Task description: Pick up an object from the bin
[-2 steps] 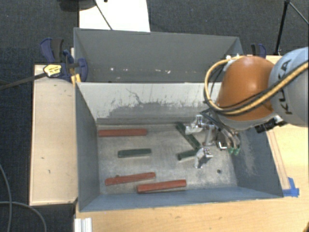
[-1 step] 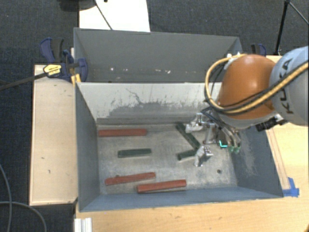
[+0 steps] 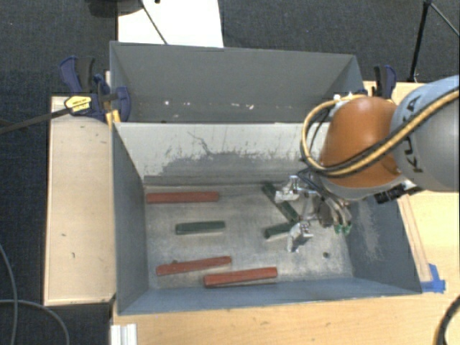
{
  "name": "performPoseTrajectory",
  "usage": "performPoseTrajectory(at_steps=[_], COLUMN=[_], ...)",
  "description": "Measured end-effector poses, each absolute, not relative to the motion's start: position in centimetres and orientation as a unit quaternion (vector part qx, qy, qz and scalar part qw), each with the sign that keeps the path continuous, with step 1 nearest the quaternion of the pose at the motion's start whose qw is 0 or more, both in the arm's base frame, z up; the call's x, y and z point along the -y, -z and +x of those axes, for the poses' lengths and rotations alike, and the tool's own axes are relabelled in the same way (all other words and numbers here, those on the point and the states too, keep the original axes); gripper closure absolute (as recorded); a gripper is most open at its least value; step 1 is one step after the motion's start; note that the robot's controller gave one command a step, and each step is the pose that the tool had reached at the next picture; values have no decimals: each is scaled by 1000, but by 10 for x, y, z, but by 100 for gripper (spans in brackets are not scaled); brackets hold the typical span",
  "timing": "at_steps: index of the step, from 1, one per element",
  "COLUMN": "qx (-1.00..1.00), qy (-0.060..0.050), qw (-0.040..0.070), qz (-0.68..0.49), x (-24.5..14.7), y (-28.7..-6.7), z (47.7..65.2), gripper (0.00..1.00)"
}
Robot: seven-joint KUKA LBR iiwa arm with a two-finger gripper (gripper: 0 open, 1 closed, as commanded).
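Hanging at the three o'clock side of the grey bin, the gripper has its fingers spread, two dark green bars lying just beside them toward nine o'clock.

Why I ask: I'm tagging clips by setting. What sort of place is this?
Probably a robotics lab grasping setup: a robot arm's gripper reaches into a grey metal bin of red bars and green bars, with cables on dark carpet around it.
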State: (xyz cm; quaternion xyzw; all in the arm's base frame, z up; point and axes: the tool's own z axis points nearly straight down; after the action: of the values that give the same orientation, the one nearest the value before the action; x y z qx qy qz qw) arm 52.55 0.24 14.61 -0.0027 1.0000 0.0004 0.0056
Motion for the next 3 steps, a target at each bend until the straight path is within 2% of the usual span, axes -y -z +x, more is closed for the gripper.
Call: performPoseTrajectory(at_steps=[1, 3], qx=[-997, -997], qy=[0, -1], qw=[8, 6], qz=[-71, -71], x=[37, 37], y=[-81, -83], z=[541, 540], gripper=[100, 100])
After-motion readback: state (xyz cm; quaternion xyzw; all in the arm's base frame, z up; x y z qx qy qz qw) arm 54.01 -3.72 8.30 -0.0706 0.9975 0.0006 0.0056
